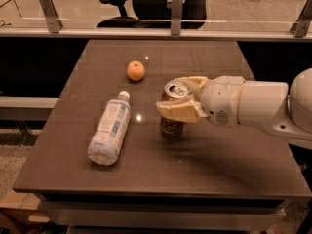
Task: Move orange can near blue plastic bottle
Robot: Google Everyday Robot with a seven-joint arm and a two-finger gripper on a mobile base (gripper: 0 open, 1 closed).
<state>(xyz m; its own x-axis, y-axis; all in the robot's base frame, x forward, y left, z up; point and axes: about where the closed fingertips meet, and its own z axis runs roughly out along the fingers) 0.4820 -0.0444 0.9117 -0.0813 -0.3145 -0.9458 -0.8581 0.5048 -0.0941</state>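
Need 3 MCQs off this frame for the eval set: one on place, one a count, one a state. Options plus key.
1. In the camera view, where is the orange can relative to the blue plastic bottle?
A. right of it, apart
B. stacked on it
C. left of it

2. The arm aside, how many objects are on or over the table?
A. one
B. three
C. five

3. How is the bottle posed?
A. upright
B. lying on its side
C. hanging off the edge

Key:
1 A: the can sits in the end effector, gripped on two sides, right of the bottle with bare table between them.
2 B: can, bottle and orange fruit.
3 B: it lies flat on the table.
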